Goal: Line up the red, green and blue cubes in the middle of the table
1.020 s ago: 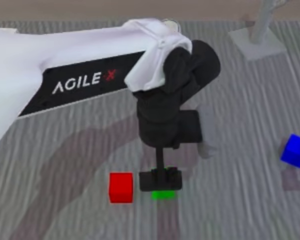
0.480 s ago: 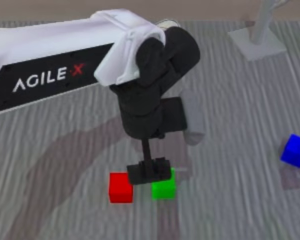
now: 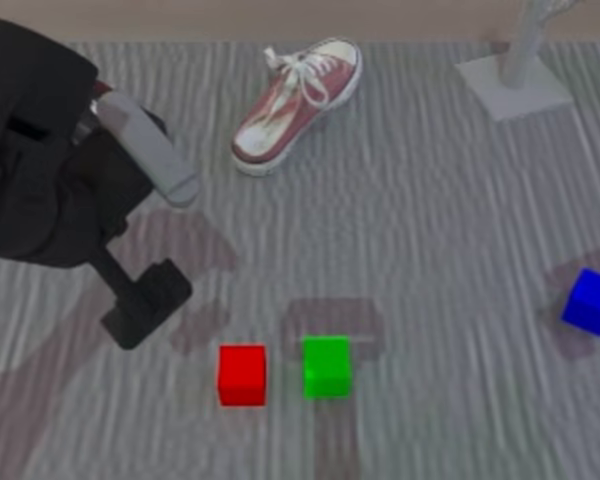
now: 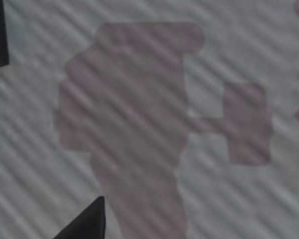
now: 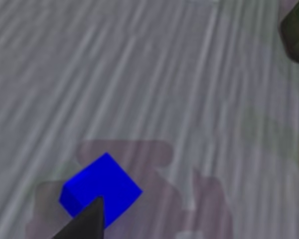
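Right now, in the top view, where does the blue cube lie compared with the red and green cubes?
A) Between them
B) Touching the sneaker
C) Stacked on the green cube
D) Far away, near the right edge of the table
D: the blue cube sits alone near the table's right edge, while the red cube and green cube stand side by side, apart, near the middle.
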Controlling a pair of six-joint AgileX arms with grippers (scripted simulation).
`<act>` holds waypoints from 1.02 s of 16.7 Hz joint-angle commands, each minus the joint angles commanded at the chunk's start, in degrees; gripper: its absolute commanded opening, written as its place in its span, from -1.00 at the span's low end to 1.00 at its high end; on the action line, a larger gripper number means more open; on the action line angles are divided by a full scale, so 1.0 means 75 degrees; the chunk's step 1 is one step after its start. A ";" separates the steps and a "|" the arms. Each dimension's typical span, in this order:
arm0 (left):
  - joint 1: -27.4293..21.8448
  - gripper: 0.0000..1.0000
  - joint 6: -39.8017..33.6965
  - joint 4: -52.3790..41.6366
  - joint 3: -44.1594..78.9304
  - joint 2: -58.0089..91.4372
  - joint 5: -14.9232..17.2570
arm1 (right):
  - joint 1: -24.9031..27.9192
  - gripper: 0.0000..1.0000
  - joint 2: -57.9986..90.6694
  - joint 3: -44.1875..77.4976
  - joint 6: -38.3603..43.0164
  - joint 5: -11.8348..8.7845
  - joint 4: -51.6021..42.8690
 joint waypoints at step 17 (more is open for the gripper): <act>0.3684 1.00 -0.3519 0.5674 -0.7457 -0.9533 0.0168 | 0.0646 1.00 0.8835 0.6141 -0.4236 -0.0020 -0.4833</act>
